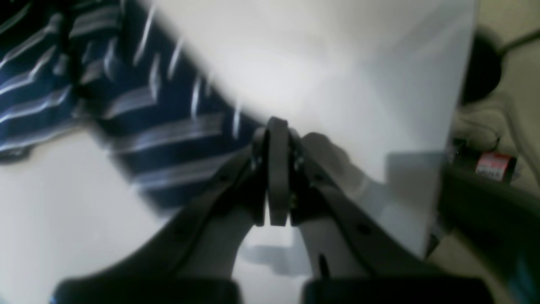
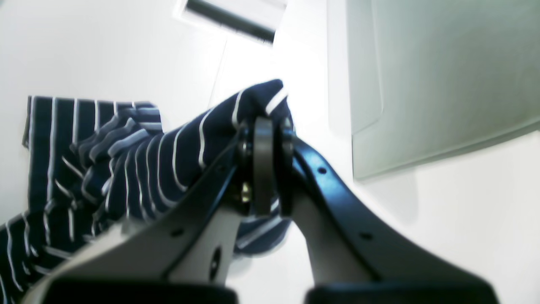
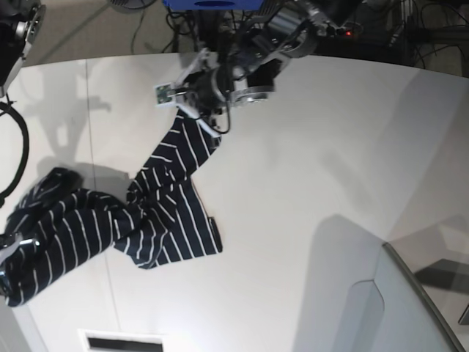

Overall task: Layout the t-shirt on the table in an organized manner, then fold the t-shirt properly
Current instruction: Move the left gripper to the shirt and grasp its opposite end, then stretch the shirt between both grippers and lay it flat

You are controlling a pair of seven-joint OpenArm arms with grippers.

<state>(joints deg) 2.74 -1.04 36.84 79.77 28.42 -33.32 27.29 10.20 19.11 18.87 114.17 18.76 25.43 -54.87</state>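
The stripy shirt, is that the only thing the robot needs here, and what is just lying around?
For the job:
- t-shirt, pinched by the right gripper
- table under it
- left gripper
- right gripper

Just lying about:
- cables behind the table
- grey panel at the table's corner

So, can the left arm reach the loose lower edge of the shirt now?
Probably not yet: its jaws look shut, low over the table; it must open them first.
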